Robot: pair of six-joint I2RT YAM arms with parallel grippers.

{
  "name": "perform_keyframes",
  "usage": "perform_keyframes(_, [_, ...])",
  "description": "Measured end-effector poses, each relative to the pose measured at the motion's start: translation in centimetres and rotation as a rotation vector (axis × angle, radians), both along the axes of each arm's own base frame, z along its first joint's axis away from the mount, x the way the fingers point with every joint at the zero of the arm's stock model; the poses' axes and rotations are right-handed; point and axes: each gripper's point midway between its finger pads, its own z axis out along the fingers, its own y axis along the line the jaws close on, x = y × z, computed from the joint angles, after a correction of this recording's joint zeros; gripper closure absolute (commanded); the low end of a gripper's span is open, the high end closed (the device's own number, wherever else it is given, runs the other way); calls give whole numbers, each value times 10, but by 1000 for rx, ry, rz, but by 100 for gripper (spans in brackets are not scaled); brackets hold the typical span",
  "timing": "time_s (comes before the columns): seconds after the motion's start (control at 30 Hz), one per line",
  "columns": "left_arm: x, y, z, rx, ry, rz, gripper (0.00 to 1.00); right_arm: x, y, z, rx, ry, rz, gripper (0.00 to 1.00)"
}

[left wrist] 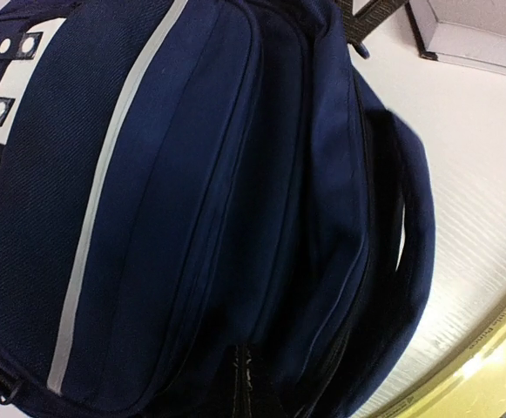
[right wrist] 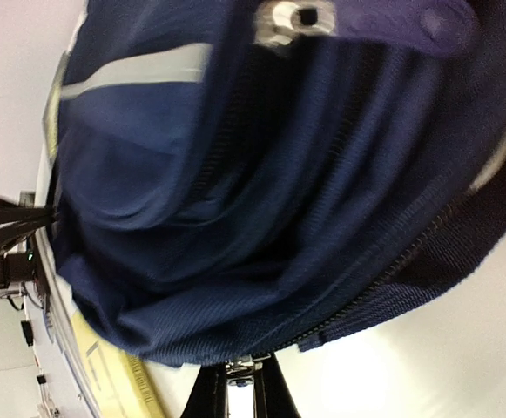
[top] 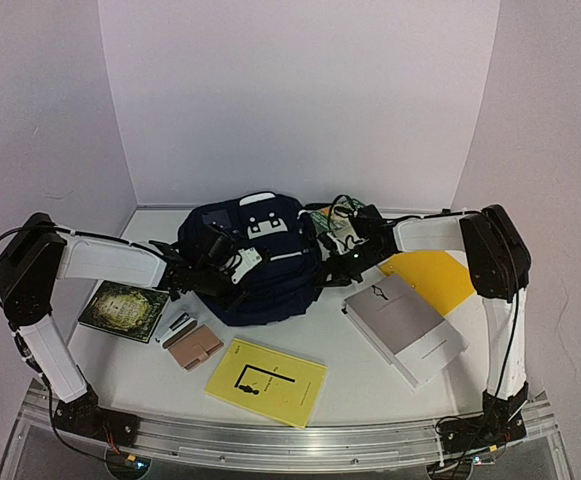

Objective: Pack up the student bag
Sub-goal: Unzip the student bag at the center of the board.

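Left tool (top: pixel 227 262) is shut tight against the left side of the navy backpack (top: pixel 265 285); whether it pinches any fabric, I can't tell. Right tool (right wrist: pixel 242 390) has its fingers together too, right at the backpack's zipper line on the right side. The backpack lies mid-worktop (top: pixel 370 392), toward the far edge. A yellow book (top: pixel 266 381) sits by the near edge and a grey book (top: pixel 405 326) toward the right edge.
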Motion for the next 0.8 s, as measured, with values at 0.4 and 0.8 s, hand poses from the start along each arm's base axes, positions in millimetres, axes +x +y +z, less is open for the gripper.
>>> perform_keyframes(0.4, [4, -20, 19, -60, 3, -20, 26, 6, 2, -9, 15, 34, 8, 100])
perform_keyframes(0.8, [14, -62, 3, -77, 52, -114, 89, -36, 44, 17, 37, 27, 111, 100])
